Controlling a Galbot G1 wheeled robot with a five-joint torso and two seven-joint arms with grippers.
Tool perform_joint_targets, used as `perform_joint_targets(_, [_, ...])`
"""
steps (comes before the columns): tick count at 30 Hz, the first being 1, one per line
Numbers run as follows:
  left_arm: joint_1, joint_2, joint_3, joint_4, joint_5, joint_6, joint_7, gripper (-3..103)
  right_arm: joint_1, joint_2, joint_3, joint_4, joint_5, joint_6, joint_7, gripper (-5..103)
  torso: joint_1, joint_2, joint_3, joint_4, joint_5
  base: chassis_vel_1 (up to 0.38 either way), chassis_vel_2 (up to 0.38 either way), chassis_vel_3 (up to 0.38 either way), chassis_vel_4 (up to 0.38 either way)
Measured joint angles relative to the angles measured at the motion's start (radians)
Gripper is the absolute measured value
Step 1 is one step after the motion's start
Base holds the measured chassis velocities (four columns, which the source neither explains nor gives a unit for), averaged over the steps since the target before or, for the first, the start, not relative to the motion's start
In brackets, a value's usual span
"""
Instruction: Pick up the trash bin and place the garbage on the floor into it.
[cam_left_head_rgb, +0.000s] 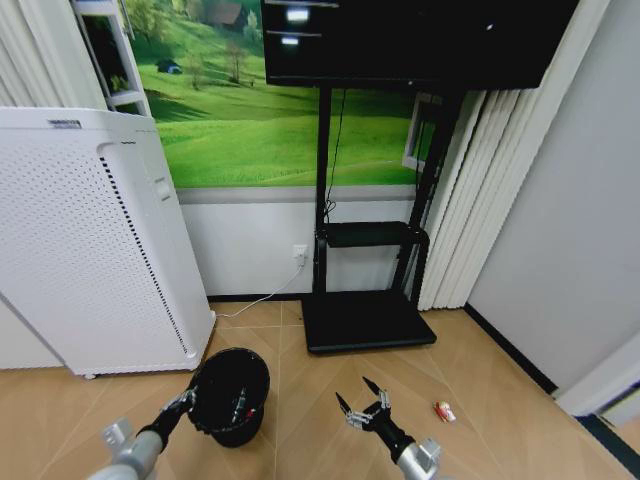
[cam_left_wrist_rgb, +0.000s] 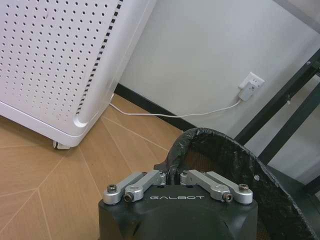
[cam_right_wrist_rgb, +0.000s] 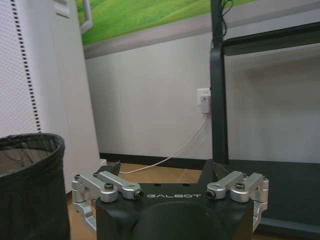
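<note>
Where the wooden floor meets the wall, the white perforated appliance stands at the robot's left, the biggest thing in the room, with a black screen stand to its right below the green meadow mural. A white cable runs along the skirting from the appliance to a wall socket.

In front of the appliance, the trash bin sits on or just above the floor; the head view does not settle which. It is round, black and lined with a dark bag, and something small with a touch of red lies inside it. The left gripper reaches to the bin's near left rim, and in the left wrist view its fingers are clenched together on the rim, pinching the bag's edge.

The right gripper hangs low over the floor to the right of the bin, apart from it, fingers spread wide and grasping nothing; in the right wrist view the bin's wall stands beside it.

A small red-and-white piece of garbage lies on the floor to the right of the right gripper, near it but not touched
</note>
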Motion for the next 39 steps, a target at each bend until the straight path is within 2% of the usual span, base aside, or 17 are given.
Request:
perform_joint_targets(3, [0.001, 0.004, -0.002, 0.000, -0.003, 0.001, -0.003, 7, -0.001, 0.007, 0.004, -0.001, 0.000, 0.000, 0.000, 100, 0.000, 0.000, 0.000, 0.0002, -0.0001, -0.052, -0.057, 0.043, 0.031])
perform_joint_targets(5, [-0.005, 0.018, -0.010, 0.004, -0.023, 0.006, -0.015, 7, -0.003, 0.030, 0.020, -0.002, -0.010, -0.014, 0.012, 100, 0.000, 0.000, 0.000, -0.0007, 0.0000, -0.086, -0.072, 0.070, 0.067])
perform_joint_targets(9, [-0.005, 0.020, -0.024, 0.007, -0.034, 0.010, -0.020, 7, 0.005, 0.031, 0.026, -0.017, -0.018, -0.023, 0.024, 100, 0.000, 0.000, 0.000, -0.0001, 0.0001, -0.096, -0.101, 0.104, 0.112])
perform_joint_targets(12, [-0.020, 0.019, -0.018, 0.013, -0.036, 0.011, -0.023, 7, 0.002, 0.034, 0.029, -0.030, -0.059, -0.030, 0.041, 100, 0.000, 0.000, 0.000, 0.0000, 0.0002, -0.118, -0.162, 0.163, 0.159])
perform_joint_targets(18, [-0.029, 0.019, -0.008, 0.018, -0.039, 0.012, -0.026, 7, 0.008, 0.036, 0.028, -0.052, -0.084, -0.042, 0.053, 100, 0.000, 0.000, 0.000, -0.0005, 0.0000, -0.208, -0.212, 0.195, 0.194])
perform_joint_targets(22, [-0.026, 0.019, -0.006, 0.026, -0.039, 0.011, -0.027, 7, 0.029, 0.053, 0.022, -0.077, -0.131, -0.057, 0.127, 100, 0.000, 0.000, 0.000, 0.0000, 0.0002, -0.252, -0.256, 0.288, 0.269])
perform_joint_targets(24, [-0.019, 0.022, -0.010, 0.030, -0.042, 0.011, -0.026, 7, 0.051, 0.071, 0.021, -0.100, -0.178, -0.115, 0.225, 100, 0.000, 0.000, 0.000, -0.0002, 0.0005, -0.228, -0.220, 0.205, 0.244])
perform_joint_targets(25, [-0.019, 0.022, -0.010, 0.030, -0.042, 0.011, -0.026, 7, 0.051, 0.071, 0.021, -0.100, -0.178, -0.115, 0.225, 100, 0.000, 0.000, 0.000, -0.0002, 0.0005, -0.228, -0.175, 0.178, 0.203])
perform_joint_targets(27, [-0.020, 0.026, -0.027, 0.032, -0.055, 0.009, -0.031, 7, 0.082, 0.079, 0.021, -0.144, -0.193, -0.188, 0.318, 100, 0.000, 0.000, 0.000, -0.0003, 0.0000, -0.092, -0.135, 0.136, 0.078])
perform_joint_targets(29, [-0.020, 0.026, -0.027, 0.032, -0.055, 0.009, -0.031, 7, 0.082, 0.079, 0.021, -0.144, -0.193, -0.188, 0.318, 100, 0.000, 0.000, 0.000, -0.0003, 0.0000, -0.040, -0.094, 0.136, 0.046])
perform_joint_targets(31, [-0.005, 0.025, -0.065, 0.034, -0.081, 0.005, -0.037, 7, 0.131, 0.070, 0.018, -0.230, -0.210, -0.224, 0.355, 100, 0.000, 0.000, 0.000, -0.0004, -0.0002, 0.031, 0.017, -0.015, -0.016])
perform_joint_targets(34, [0.006, 0.027, -0.074, 0.036, -0.084, 0.005, -0.037, 7, 0.148, 0.067, 0.017, -0.258, -0.205, -0.236, 0.360, 100, 0.000, 0.000, 0.000, -0.0003, -0.0003, 0.062, 0.033, -0.050, -0.070])
perform_joint_targets(39, [0.066, 0.011, -0.122, 0.041, -0.081, -0.005, -0.010, 7, 0.244, 0.059, 0.003, -0.422, -0.209, -0.283, 0.348, 100, 0.000, 0.000, 0.000, 0.0001, -0.0002, 0.035, 0.050, -0.022, -0.040])
